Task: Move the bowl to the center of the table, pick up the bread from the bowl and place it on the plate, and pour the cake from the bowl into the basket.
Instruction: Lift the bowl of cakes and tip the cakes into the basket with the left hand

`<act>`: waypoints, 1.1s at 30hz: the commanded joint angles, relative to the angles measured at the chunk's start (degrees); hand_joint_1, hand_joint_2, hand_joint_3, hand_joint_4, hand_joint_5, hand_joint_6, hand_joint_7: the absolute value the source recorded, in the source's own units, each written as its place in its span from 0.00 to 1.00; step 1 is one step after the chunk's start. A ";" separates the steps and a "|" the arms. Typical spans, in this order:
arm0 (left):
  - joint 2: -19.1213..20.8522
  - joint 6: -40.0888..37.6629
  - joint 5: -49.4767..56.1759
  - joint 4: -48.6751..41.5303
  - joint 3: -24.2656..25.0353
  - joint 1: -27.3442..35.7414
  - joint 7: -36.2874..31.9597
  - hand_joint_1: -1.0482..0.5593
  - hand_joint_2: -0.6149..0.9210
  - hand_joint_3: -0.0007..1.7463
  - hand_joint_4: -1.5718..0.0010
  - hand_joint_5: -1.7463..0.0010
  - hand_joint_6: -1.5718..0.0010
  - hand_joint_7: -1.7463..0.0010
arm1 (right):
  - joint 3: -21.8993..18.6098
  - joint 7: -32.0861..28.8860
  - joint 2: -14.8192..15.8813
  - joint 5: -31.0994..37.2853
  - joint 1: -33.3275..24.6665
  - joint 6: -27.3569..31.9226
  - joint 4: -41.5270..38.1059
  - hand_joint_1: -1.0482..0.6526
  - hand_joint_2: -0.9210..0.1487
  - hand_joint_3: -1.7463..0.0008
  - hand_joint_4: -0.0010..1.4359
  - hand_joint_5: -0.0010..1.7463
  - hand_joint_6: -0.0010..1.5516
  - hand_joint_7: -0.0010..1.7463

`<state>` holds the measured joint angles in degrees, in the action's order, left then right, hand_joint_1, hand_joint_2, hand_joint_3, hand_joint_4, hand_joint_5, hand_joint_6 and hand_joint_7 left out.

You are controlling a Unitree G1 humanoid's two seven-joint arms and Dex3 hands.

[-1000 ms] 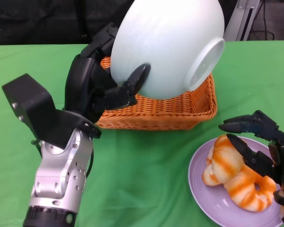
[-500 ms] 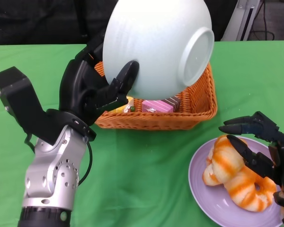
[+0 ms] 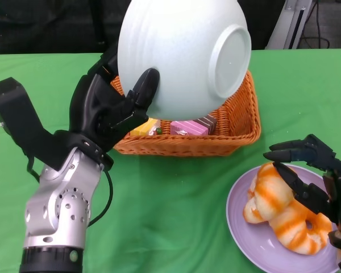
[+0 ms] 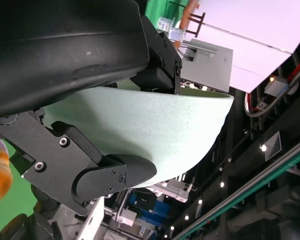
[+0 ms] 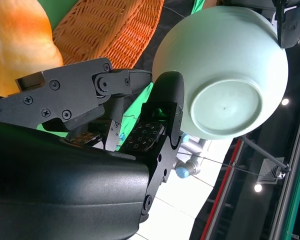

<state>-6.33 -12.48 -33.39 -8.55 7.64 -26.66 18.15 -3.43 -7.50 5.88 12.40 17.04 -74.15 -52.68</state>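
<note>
Head view: left hand point(image 3: 111, 111) grips the pale green bowl point(image 3: 179, 57), fingers wrapped on its wall and rim; bowl is tipped almost upside down above the wicker basket point(image 3: 238, 122), base ring facing 3 o'clock toward the camera; bowl covers most of the basket's interior. Cake point(image 3: 187, 127) lies inside the basket at its near wall (pink and brown pieces, plus a yellow piece at 9 o'clock of them, partly behind the hand); cannot tell if anything is left in the bowl. Basket sits at 12 o'clock on the green table point(image 3: 176, 199); purple plate point(image 3: 256, 239) sits at 5 o'clock, well apart from the basket; bread point(image 3: 278, 213) lies on the plate, orange-striped. Right hand point(image 3: 310, 176) hovers at the plate's 3 o'clock edge; fingers spread apart over the bread, holding nothing. Right wrist view: bowl underside point(image 5: 225, 107) plainly visible, basket weave point(image 5: 110, 30) beside it; left wrist view: fingers point(image 4: 110, 175) clamp the bowl wall point(image 4: 155, 130).
</note>
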 commanded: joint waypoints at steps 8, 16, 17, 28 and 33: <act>-0.50 -6.91 -6.25 1.34 3.87 -2.72 -1.57 0.61 0.76 0.69 0.51 0.00 0.60 0.00 | -0.16 -0.33 1.06 0.32 0.18 -0.79 -0.45 0.45 0.00 0.87 0.55 0.53 0.55 0.33; -0.89 -11.60 -9.50 1.39 6.00 -3.61 -3.47 0.59 0.78 0.69 0.50 0.00 0.59 0.00 | -0.30 -0.80 0.77 0.58 0.35 -0.84 -0.88 0.46 0.00 0.87 0.55 0.52 0.55 0.34; -0.92 -12.08 -9.92 1.24 6.30 -3.76 -3.48 0.59 0.78 0.69 0.50 0.00 0.59 0.00 | -0.33 -0.89 0.81 0.74 0.32 -0.79 -0.82 0.46 0.00 0.87 0.55 0.52 0.55 0.34; 0.10 -9.58 -7.42 0.44 5.71 -3.90 -1.04 0.58 0.80 0.66 0.50 0.00 0.59 0.00 | -0.15 -0.70 0.91 0.58 0.51 -0.86 -1.31 0.46 0.00 0.87 0.55 0.52 0.55 0.35; 0.42 -5.22 -4.75 -0.15 4.64 -3.48 1.36 0.59 0.79 0.66 0.50 0.00 0.60 0.00 | -0.25 -0.92 0.83 0.69 0.58 -0.67 -1.36 0.46 0.00 0.88 0.55 0.52 0.55 0.35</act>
<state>-6.87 -19.77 -38.87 -8.67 12.43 -29.23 18.07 -3.38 -7.89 5.93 13.32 17.05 -74.16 -53.75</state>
